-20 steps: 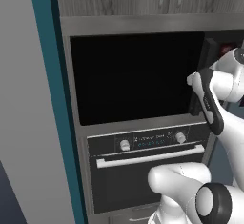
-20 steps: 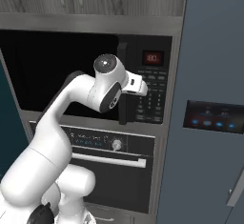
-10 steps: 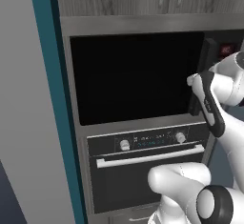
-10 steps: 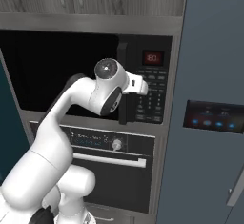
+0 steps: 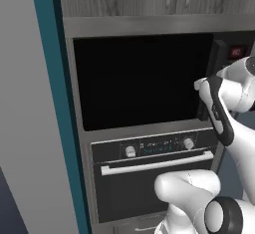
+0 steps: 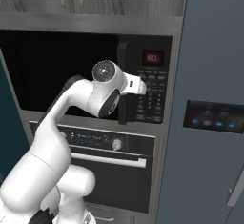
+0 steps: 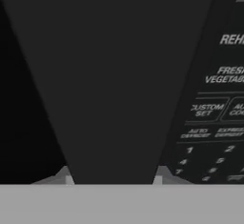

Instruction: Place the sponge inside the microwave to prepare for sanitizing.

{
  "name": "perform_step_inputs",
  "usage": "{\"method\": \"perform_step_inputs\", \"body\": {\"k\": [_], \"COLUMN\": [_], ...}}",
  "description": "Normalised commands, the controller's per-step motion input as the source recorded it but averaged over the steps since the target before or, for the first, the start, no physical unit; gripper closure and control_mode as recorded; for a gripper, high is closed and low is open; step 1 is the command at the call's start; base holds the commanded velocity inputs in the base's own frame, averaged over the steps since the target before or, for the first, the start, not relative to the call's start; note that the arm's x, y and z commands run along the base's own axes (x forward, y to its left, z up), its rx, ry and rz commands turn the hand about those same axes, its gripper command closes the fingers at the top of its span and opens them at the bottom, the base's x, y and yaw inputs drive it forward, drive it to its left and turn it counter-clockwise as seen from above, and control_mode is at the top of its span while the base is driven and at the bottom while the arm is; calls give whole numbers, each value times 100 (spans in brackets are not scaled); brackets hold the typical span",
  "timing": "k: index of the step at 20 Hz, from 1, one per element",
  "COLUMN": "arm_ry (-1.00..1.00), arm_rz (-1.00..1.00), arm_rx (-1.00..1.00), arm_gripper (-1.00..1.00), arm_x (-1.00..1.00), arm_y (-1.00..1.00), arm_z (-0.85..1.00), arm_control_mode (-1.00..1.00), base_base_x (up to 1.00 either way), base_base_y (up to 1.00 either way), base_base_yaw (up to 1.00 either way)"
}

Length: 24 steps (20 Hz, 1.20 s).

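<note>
The gripper (image 7: 113,178) sits at the lower centre, its jaws spread around the microwave's (image 5: 142,78) dark vertical handle (image 7: 112,75); keypad (image 7: 214,118) at right.

**White arm, dark joints**

The arm (image 6: 71,123) is glossy white throughout, built of fat rounded segments that swell at each joint. A dark band runs lengthwise down the forearm link (image 5: 219,111). One elbow ends in a round grey cap with a small bright centre (image 6: 104,72). Lower down, a joint shows a light grey disc face ringed in black (image 5: 222,218). No cables or lettering can be made out.
</note>
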Motion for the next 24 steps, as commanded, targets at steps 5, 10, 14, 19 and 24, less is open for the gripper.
{"method": "perform_step_inputs", "body": {"k": [5, 10, 14, 19, 24], "arm_ry": [-1, 0, 0, -4, -18], "arm_rz": [-3, -12, -28, -31, -30], "arm_rx": [1, -10, -13, -4, -5], "arm_gripper": [100, 100, 100, 100, 100], "arm_x": [-90, -98, -100, -100, -100], "arm_y": [-6, 21, 32, 22, 43], "arm_z": [0, -8, -27, -27, -41], "arm_control_mode": [-100, -100, -100, -100, -100], "base_base_x": [0, 0, 0, 0, 0], "base_base_y": [0, 0, 0, 0, 0], "base_base_yaw": [0, 0, 0, 0, 0]}}
